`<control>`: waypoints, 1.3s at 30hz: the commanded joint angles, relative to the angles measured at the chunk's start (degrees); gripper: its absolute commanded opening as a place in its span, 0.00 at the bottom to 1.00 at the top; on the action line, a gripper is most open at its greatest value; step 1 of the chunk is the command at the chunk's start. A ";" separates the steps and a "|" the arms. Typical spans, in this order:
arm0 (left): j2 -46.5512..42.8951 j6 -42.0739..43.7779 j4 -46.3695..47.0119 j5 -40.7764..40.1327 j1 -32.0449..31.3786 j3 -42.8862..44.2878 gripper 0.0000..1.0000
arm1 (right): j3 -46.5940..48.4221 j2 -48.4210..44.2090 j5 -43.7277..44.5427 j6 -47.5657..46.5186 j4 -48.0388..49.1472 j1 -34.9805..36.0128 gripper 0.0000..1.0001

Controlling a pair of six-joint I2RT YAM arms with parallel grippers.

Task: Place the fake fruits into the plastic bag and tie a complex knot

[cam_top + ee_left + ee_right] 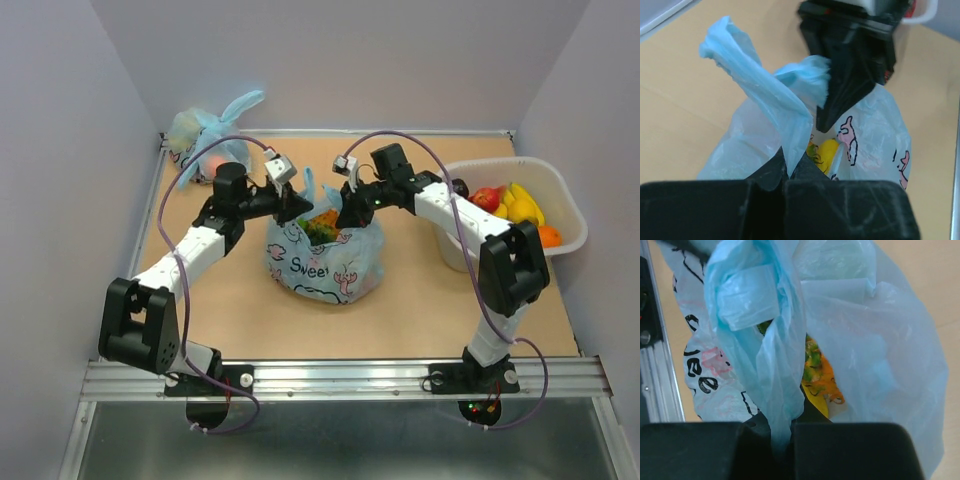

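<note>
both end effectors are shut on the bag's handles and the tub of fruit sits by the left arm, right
No, the tub sits by the right arm, as the top view shows. The left end effector and right end effector are indeed shut on the handles of the plastic bag.

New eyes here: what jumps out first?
Mid-table, a light-blue plastic bag with pink cartoon print holds fake fruits, its handles pinched by the left claw and right claw. A pale plastic tub at the right edge holds more fruit; a smaller tied blue bag sits back left.
</note>
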 commanded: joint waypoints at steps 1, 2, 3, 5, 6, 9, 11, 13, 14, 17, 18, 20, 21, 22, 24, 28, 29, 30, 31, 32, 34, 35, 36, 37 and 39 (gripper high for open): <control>-2.52 15.39 -5.74 -0.31 -3.45 -2.12 0.00 | 5.95 3.14 -4.92 6.94 -3.42 0.51 0.00; -2.79 16.97 -6.62 -0.92 -4.07 -2.56 0.00 | 6.31 3.23 -5.27 7.30 -3.42 0.51 0.00; -3.23 19.68 -7.76 -1.89 -5.55 -3.44 0.00 | 6.49 3.14 -5.71 7.56 -3.42 0.42 0.00; -3.67 21.90 -9.61 -3.99 -6.36 -4.41 0.00 | 6.58 2.10 -5.54 7.48 -3.42 0.34 0.00; -3.76 22.95 -10.32 -4.53 -6.62 -4.85 0.00 | 6.58 1.57 -5.63 7.39 -3.42 -0.10 0.00; -3.32 24.88 -14.17 -5.50 -6.62 -5.03 0.00 | 6.49 -1.24 -5.54 8.00 -3.25 -2.03 0.00; -4.28 29.27 -18.75 -4.89 -6.54 -5.02 0.00 | 6.66 -2.56 -5.89 8.88 -3.25 -3.61 0.01; -6.30 34.17 -22.42 -4.71 -6.54 -5.99 0.00 | 7.19 -4.24 -6.77 10.81 -3.25 -5.98 0.00; -6.92 36.21 -24.11 -4.27 -6.45 -6.17 0.00 | 7.19 -4.76 -7.12 11.34 -3.25 -6.69 0.00; -8.94 41.32 -28.68 -2.69 -6.36 -6.70 0.00 | 7.72 -5.91 -7.21 14.33 -2.81 -7.83 0.00; -9.38 42.64 -29.56 -2.08 -6.27 -6.70 0.00 | 7.63 -5.91 -7.21 16.68 -2.55 -7.92 0.00; -11.66 44.66 -31.77 -1.02 -6.01 -6.70 0.00 | 5.36 -5.82 -5.56 22.73 -0.62 -8.19 0.01; -11.67 45.19 -31.77 -0.76 -6.01 -6.70 0.00 | 5.35 -6.00 -3.97 25.03 0.69 -8.28 0.01; -13.06 46.59 -33.25 -0.15 -6.01 -6.87 0.00 | 3.17 -6.08 -2.04 27.49 1.92 -8.36 0.00; -14.39 50.90 -34.75 0.65 -6.01 -7.22 0.00 | 1.57 -5.21 3.21 33.63 4.74 -8.45 0.01; -16.06 57.66 -39.93 1.35 -6.01 -7.93 0.00 | 1.04 -1.61 7.71 40.42 7.64 -8.54 0.01; -15.89 58.37 -40.64 1.35 -6.01 -7.84 0.00 | 0.60 -0.30 8.60 41.31 9.39 -8.37 0.01; -15.89 58.90 -40.99 1.53 -6.01 -7.67 0.00 | 0.86 0.93 9.31 41.84 9.49 -8.19 0.00; -15.63 58.82 -41.00 1.79 -6.01 -7.14 0.00 | 1.04 1.99 10.27 41.76 9.32 -7.67 0.00; -15.45 58.65 -40.91 1.79 -6.10 -6.70 0.00 | 0.43 2.78 10.28 40.97 9.32 -7.40 0.00; -14.49 58.12 -40.82 1.88 -6.10 -5.56 0.00 | -0.19 4.20 11.86 37.11 8.88 -5.73 0.01; -14.05 56.64 -40.47 2.14 -6.10 -3.99 0.00 | -0.36 4.63 12.04 35.79 8.10 -5.03 0.00; -13.17 56.10 -40.38 2.23 -6.18 -2.14 0.00 | -0.54 4.72 12.39 33.43 7.92 -3.63 0.00; -12.64 55.57 -40.47 2.49 -6.36 -1.17 0.00 | -0.54 4.46 12.48 32.10 7.83 -2.92 0.00; -11.68 54.60 -41.17 2.93 -7.41 0.76 0.00 | -0.28 3.67 13.35 29.29 7.83 -1.43 0.00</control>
